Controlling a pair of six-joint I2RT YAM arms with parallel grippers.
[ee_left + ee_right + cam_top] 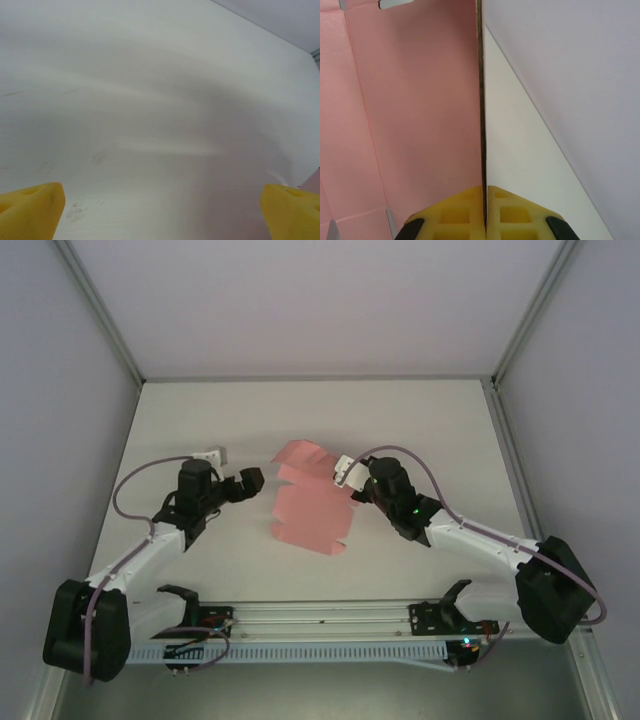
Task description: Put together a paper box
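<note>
Top external view: the paper box [308, 510] lies near the middle of the white table [420, 420], between the two grippers. It is an open pink die-cut sheet, not closed into a box.
Sheet condition: the large near panel lies roughly flat, with small notched tabs along its near edge. The far part, next to the right gripper, is creased and raised off the surface.
Left gripper, position: the left gripper [252, 480] sits just left of the sheet and points toward it, apart from the card.
Left gripper, state: released. In the left wrist view its yellow fingers [35, 210] stand wide apart at the two lower corners, with bare table between them and nothing held.
Right gripper, position: the right gripper [345, 472] is at the far right edge of the sheet, on the raised part.
Right gripper, state: clenched on the paper box. In the right wrist view its yellow fingers [455, 215] are pressed together, and a thin card edge runs straight up from the seam between them.
Card at the right wrist: a pink panel with faint fold lines spreads to the left of the pinched edge. Small cut-out notches show at its top and bottom corners.
Surroundings at the right wrist: white table and a pale lilac wall [580, 75] lie to the right of the card edge.
</note>
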